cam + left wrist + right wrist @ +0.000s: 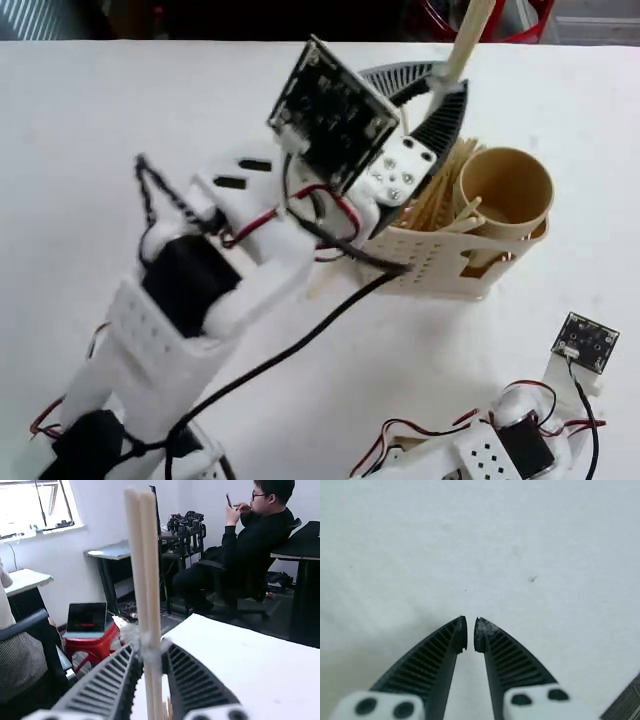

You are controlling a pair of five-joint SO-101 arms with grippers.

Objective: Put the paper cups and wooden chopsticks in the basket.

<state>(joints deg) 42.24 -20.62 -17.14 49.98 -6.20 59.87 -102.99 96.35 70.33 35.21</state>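
My left gripper [436, 82] hangs over the back of the cream basket [440, 265], shut on a pair of wooden chopsticks [468, 38] that stand nearly upright. In the left wrist view the chopsticks [146, 580] rise between the black fingers [192, 680]. Inside the basket sit a tan paper cup [505, 192] and a bundle of other chopsticks [440, 195]. My right gripper [470, 632] rests shut over bare white table, nothing between its fingers; its arm lies at the near right [500, 445].
The white table [120, 110] stretches wide to the left and in front of the basket. Black and red cables [300, 340] trail from the left arm across the near table. A red stool stands beyond the far edge [470, 25].
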